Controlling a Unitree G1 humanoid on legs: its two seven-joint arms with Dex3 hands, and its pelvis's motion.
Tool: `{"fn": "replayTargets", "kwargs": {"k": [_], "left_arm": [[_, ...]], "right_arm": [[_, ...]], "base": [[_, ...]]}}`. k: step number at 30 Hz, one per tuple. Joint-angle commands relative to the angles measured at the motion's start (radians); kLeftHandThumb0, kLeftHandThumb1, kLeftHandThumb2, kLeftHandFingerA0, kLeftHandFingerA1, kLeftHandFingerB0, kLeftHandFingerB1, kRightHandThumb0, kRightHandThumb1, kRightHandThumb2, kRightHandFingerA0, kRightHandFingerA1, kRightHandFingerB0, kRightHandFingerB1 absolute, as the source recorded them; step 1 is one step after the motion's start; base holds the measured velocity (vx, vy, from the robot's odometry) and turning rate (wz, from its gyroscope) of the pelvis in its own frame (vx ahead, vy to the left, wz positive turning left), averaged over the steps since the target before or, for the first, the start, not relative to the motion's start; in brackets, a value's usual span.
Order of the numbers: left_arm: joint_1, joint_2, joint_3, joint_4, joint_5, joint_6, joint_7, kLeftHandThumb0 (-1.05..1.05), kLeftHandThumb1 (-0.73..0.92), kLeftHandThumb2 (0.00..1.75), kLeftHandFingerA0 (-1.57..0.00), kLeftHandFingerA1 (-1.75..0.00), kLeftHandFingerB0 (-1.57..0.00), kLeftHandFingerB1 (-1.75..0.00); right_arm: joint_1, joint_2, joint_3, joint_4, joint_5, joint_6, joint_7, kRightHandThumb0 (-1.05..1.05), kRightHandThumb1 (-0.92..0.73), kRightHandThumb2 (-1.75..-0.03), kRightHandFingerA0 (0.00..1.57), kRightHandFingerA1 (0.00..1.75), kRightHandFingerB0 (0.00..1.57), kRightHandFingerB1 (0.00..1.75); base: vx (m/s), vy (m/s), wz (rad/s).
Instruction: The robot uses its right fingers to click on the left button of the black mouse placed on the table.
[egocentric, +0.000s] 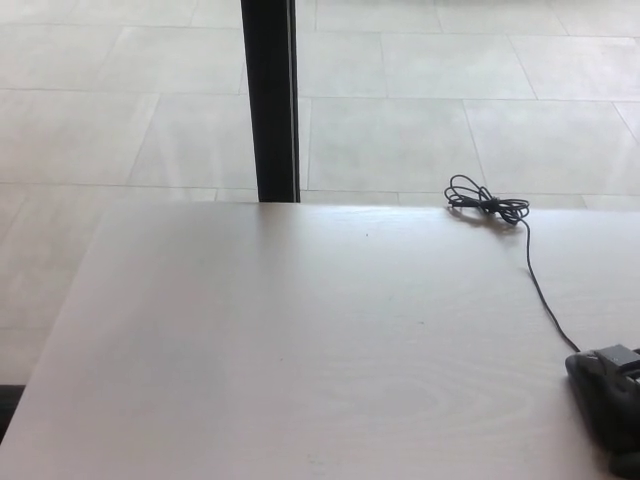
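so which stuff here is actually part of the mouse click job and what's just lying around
Belongs to the job:
- black mouse at the table's right edge, mostly covered
- robot's black right hand resting over it
- thin black mouse cable with its bundled coil
- pale wooden table

Just there:
- black vertical post behind the table
- light tiled floor

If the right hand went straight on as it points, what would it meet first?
Likely the black cable running ahead of the right hand, then its coiled end; depth is unclear.
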Motion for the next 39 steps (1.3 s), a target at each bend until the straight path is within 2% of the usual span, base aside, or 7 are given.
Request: {"fn": "replayTargets", "kwargs": {"k": [1, 23, 24, 27, 28, 32, 39], "left_arm": [[0.000, 0.019, -0.007, -0.002, -0.003, -0.021, 0.016, -0.70, 0.59, 0.59, -0.77, -0.61, -0.59, -0.50], [0.022, 0.016, 0.006, -0.003, -0.024, -0.033, 0.003, -0.69, 0.58, 0.58, -0.80, -0.66, -0.63, -0.52], [0.023, 0.015, 0.013, -0.004, -0.032, -0.035, -0.007, -0.66, 0.58, 0.58, -0.77, -0.66, -0.63, -0.52], [0.023, 0.019, 0.012, -0.003, -0.031, -0.023, -0.002, -0.69, 0.58, 0.58, -0.79, -0.64, -0.62, -0.50], [0.021, 0.019, 0.012, -0.002, -0.031, -0.018, 0.004, -0.67, 0.58, 0.58, -0.79, -0.64, -0.62, -0.50], [0.022, 0.015, 0.023, -0.003, -0.045, -0.028, -0.014, -0.66, 0.57, 0.57, -0.75, -0.65, -0.59, -0.50], [0.027, 0.010, 0.005, 0.002, -0.033, -0.032, -0.002, -0.68, 0.58, 0.58, -0.81, -0.66, -0.60, -0.50]], "right_arm": [[-0.010, -0.016, 0.020, 0.017, -0.027, -0.004, 0.080, -0.64, -0.62, -1.02, 0.17, 0.52, 0.36, 0.54], [-0.412, -0.059, -0.218, -0.060, 0.100, -0.017, 0.240, -0.66, -0.63, -1.02, 0.23, 0.53, 0.41, 0.54], [-0.420, -0.062, -0.230, -0.071, 0.109, -0.008, 0.258, -0.72, -0.76, -0.66, 0.30, 0.46, 0.42, 0.37], [-0.419, -0.059, -0.282, -0.095, 0.148, 0.003, 0.270, -0.69, -0.62, -1.03, 0.23, 0.54, 0.42, 0.55], [-0.413, -0.067, -0.301, -0.100, 0.155, -0.005, 0.266, -0.71, -0.80, -0.64, 0.34, 0.48, 0.45, 0.36], [-0.349, -0.091, -0.387, -0.066, 0.204, -0.007, 0.256, -0.66, -0.62, -1.01, 0.26, 0.52, 0.39, 0.53], [-0.163, -0.128, -0.533, -0.029, 0.281, -0.024, 0.223, -0.70, -0.80, -0.64, 0.37, 0.42, 0.45, 0.35]], "base": [[0.00, 0.000, 0.00], [0.00, 0.000, 0.00], [0.00, 0.000, 0.00], [0.00, 0.000, 0.00], [0.00, 0.000, 0.00], [0.00, 0.000, 0.00], [0.00, 0.000, 0.00]]}}
